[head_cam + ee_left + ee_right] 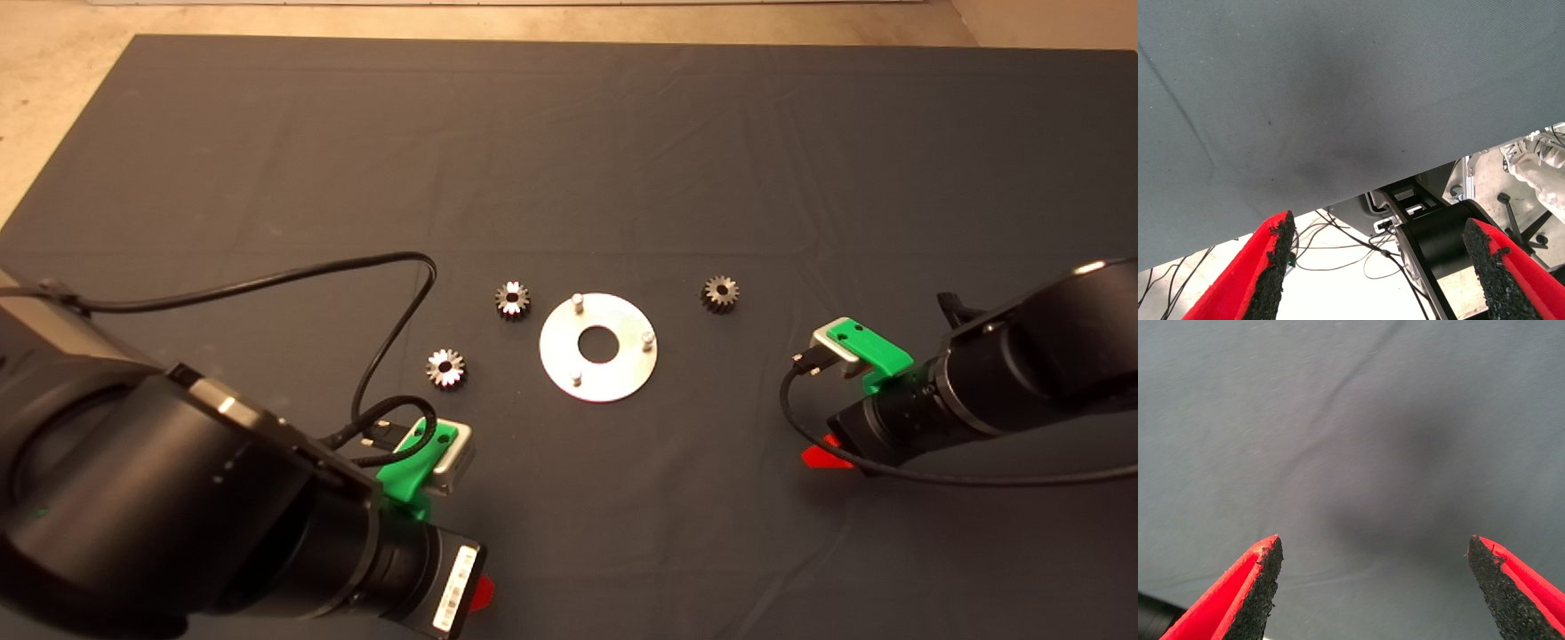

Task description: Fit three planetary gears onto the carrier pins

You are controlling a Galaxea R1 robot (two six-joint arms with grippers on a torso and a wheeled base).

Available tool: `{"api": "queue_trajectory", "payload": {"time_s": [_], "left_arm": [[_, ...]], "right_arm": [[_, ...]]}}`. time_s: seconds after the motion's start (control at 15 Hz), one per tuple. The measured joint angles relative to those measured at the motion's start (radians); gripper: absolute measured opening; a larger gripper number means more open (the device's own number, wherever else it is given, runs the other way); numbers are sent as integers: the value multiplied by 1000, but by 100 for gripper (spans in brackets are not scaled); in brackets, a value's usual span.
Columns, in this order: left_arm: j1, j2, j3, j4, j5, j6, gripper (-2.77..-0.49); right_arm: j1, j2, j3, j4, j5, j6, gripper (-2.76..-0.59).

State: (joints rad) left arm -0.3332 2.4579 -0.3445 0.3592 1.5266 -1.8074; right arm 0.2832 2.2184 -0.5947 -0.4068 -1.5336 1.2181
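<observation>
Silver round disc (597,347) with three pegs lies mid-desk, three dark-grey toothed gears (512,300) scattered beside it; left pincer (1381,267) and right pincer (1375,587) gape wide, empty.

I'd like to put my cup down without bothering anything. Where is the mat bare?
The whole far half of the mat, beyond the gears, is bare, as is the near strip between the left gripper and right gripper. The middle is crowded: the disc with its pins, two gears to its left, one gear to its right.
</observation>
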Motion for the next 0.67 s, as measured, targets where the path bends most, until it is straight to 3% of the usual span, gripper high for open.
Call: {"api": "queue_trajectory", "payload": {"time_s": [0.33, 0.4, 0.67], "left_arm": [[0, 12, 0, 0, 0, -6, -148], [0, 14, 0, 0, -1, -7, -148], [1, 19, 0, 0, 0, -9, -148]], "right_arm": [[36, -6, -50, -1, 3, -24, -131], [37, -8, -65, -1, 10, -24, -131], [56, -6, -130, -2, 111, -40, -131]]}}
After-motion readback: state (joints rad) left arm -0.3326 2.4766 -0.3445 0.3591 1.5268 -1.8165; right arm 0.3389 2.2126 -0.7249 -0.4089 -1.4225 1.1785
